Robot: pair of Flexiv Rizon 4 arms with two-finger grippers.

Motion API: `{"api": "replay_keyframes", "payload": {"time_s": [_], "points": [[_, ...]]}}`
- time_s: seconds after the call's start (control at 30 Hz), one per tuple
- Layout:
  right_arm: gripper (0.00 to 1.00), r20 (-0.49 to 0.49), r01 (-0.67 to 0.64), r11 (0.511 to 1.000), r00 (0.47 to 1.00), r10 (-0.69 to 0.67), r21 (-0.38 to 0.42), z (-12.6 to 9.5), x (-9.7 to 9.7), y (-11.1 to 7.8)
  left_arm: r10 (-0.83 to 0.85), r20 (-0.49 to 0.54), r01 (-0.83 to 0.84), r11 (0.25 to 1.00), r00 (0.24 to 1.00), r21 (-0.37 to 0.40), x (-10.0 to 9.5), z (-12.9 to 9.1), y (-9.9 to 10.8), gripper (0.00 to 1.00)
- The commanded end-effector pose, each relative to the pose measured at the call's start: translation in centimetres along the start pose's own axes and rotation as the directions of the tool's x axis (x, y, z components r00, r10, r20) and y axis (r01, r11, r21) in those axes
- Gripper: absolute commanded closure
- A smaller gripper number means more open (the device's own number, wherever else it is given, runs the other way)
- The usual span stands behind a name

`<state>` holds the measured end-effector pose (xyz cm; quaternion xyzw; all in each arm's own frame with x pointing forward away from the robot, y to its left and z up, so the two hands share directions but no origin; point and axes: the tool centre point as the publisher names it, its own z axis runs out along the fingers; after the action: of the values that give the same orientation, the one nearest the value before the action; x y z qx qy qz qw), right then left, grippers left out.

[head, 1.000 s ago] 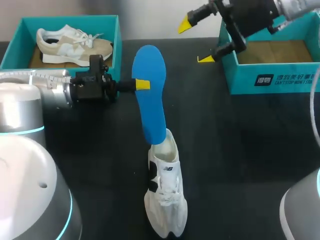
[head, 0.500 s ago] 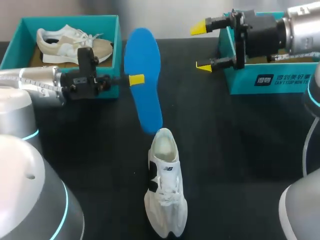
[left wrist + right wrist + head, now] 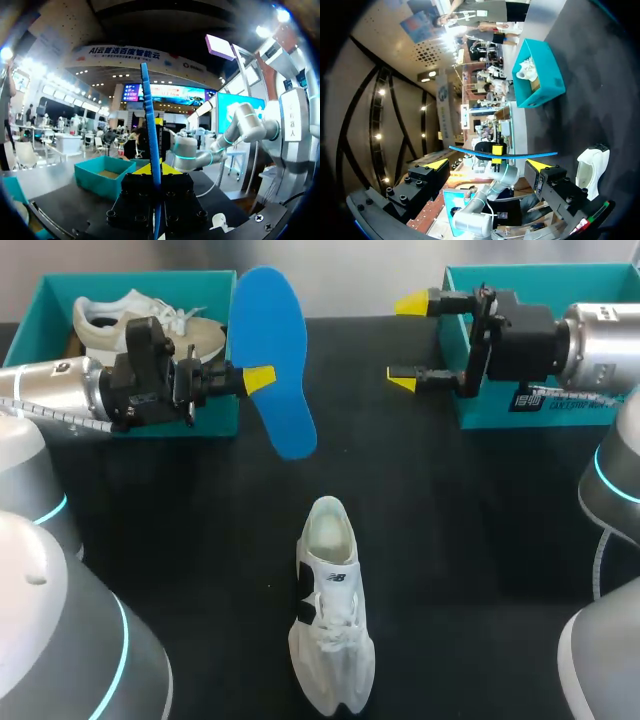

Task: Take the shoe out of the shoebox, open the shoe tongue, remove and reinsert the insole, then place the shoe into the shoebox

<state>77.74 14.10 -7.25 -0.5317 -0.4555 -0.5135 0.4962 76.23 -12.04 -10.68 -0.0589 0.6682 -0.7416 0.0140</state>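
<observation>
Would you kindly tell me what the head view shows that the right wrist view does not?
Only the head view: the second shoebox beside the right gripper, and the blue insole seen on its broad face. Only the right wrist view: that insole edge-on, a thin line ahead of the open fingers. Both: the left gripper shut on the insole, the white shoe on the table, and the beige shoe in the other shoebox.

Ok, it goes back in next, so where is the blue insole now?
Head view: the blue insole is clamped in the left gripper, above the table beside the left shoebox, beyond the white shoe.
</observation>
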Motion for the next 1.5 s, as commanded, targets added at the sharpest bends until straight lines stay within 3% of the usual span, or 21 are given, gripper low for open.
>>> {"api": "replay_keyframes", "payload": {"time_s": [0.03,0.53,0.63,0.67,0.77,0.87,0.97,1.07,1.5], "points": [[0.0,-0.016,-0.016,1.0,1.0,0.016,-0.005,-0.3,-0.3,-0.6,0.498,0.117,-0.479,0.863,0.859,-0.16,-0.1,0.3,0.4,1.0],[0.0,-0.012,-0.027,1.0,1.0,0.027,-0.005,-0.3,-0.2,-0.5,0.498,0.117,-0.479,0.863,0.859,-0.16,-0.1,0.3,0.4,1.0],[0.0,-0.012,-0.027,1.0,1.0,0.027,-0.005,-0.3,-0.2,-0.5,0.783,0.068,-0.773,0.622,0.619,-0.129,0.7,0.0,-0.2,1.0],[0.0,-0.012,-0.027,1.0,1.0,0.027,-0.005,-0.3,-0.2,-0.5,0.833,0.051,-0.819,0.552,0.551,-0.16,0.9,-0.1,-0.1,1.0],[0.0,-0.012,-0.027,1.0,1.0,0.027,-0.005,-0.3,-0.2,-0.5,0.925,-0.002,-0.916,0.375,0.379,-0.141,0.3,-0.1,0.3,1.0],[0.0,-0.012,-0.027,1.0,1.0,0.027,-0.005,-0.3,-0.2,-0.5,0.976,-0.028,-0.972,0.214,0.217,-0.094,-0.1,-0.1,0.8,1.0],[0.0,-0.012,-0.027,1.0,1.0,0.027,-0.005,-0.3,-0.2,-0.5,0.998,-0.064,-1.0,0.005,0.006,-0.021,-0.4,0.0,1.1,1.0],[0.0,-0.012,-0.027,1.0,1.0,0.027,-0.005,-0.3,-0.2,-0.5,0.95,-0.135,-0.958,-0.27,-0.281,0.095,-0.6,0.1,1.0,1.0],[0.0,-0.012,-0.027,1.0,1.0,0.027,-0.005,-0.3,-0.2,-0.5,0.95,-0.135,-0.958,-0.27,-0.281,0.095,-0.6,0.1,1.0,1.0]]}}
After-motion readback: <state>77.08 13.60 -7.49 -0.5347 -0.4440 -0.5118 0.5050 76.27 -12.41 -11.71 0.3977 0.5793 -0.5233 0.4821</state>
